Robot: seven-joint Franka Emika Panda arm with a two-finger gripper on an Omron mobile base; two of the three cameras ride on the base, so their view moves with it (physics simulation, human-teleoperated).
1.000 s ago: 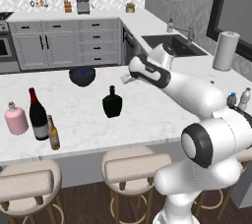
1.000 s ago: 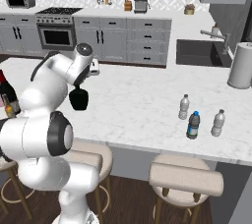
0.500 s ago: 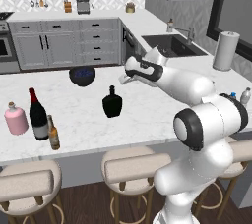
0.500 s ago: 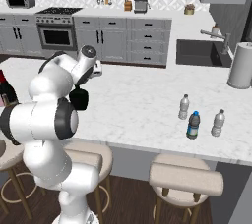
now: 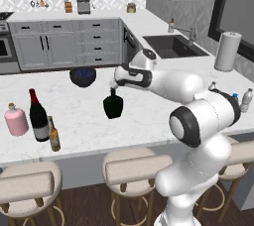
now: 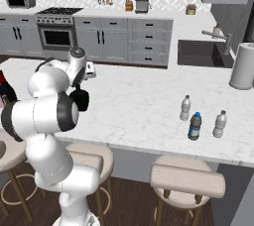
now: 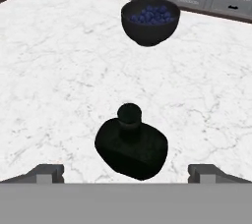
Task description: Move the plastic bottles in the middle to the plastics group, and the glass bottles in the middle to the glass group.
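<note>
The black flask (image 5: pixel 113 106) stands upright mid-counter, its body partly behind my arm in the right base view (image 6: pixel 82 100). My gripper (image 5: pixel 114 84) hangs open just above its neck. In the hand view the flask (image 7: pixel 132 142) lies between my gripper's (image 7: pixel 127 173) spread fingertips (image 7: pixel 47 173), untouched. The amber beer bottle (image 5: pixel 53 134) stands beside the wine bottle (image 5: pixel 37 116) and the pink bottle (image 5: pixel 16 120) at the left. The blue-tinted bottle (image 6: pixel 195 126) stands between two clear water bottles (image 6: pixel 185 108) (image 6: pixel 219 124) at the right.
A dark bowl of blueberries (image 5: pixel 83 76) sits just beyond the flask, also ahead in the hand view (image 7: pixel 150 20). A paper towel roll (image 6: pixel 243 66) and a sink (image 6: pixel 203 54) are at the far right. Stools line the counter's near edge.
My arm has swung left and down, bringing the open gripper from right of the flask to just over its neck. The bottles have not moved.
</note>
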